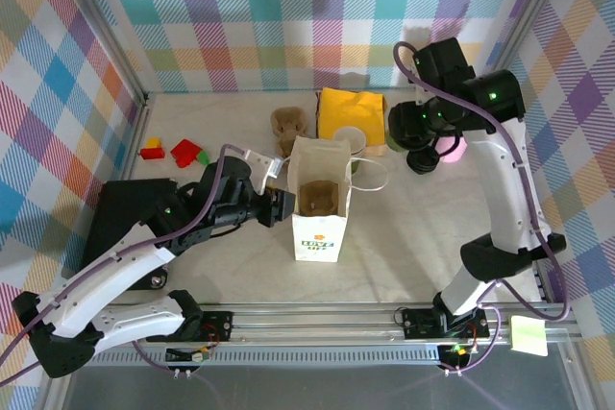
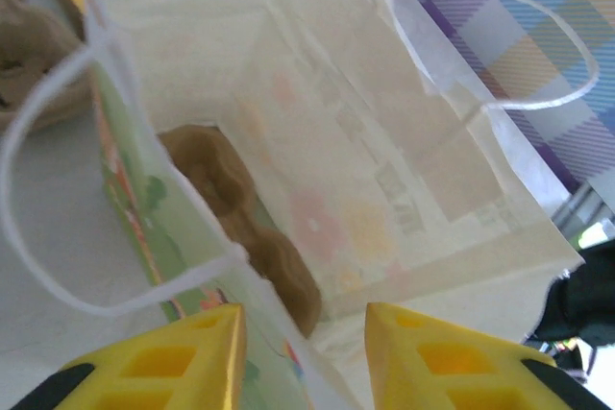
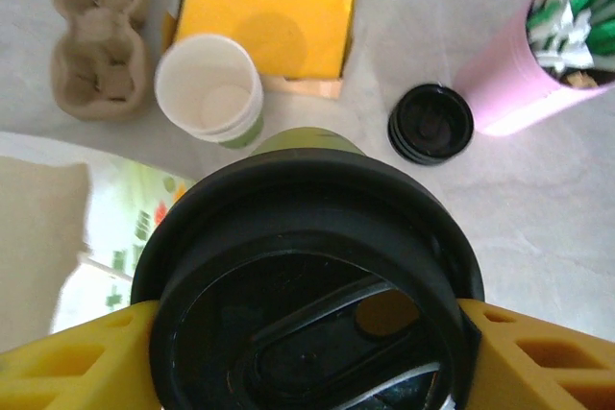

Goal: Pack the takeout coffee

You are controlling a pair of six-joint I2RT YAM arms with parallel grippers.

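Grey tabletop, plaid walls. We find the right gripper (image 3: 307,357) clamped on the lidded takeout coffee (image 3: 307,266), aloft beyond the paper bag (image 1: 317,232). The left gripper (image 2: 303,343) straddles the bag's rim, jaws apart. Carry step, we judge; next it needs lowering into the bagged tray (image 2: 240,228).

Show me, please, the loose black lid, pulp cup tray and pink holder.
loose black lid (image 3: 430,123): right wrist view, centre
pulp cup tray (image 3: 96,31): right wrist view, middle ridge
pink holder (image 3: 507,85): right wrist view, side wall
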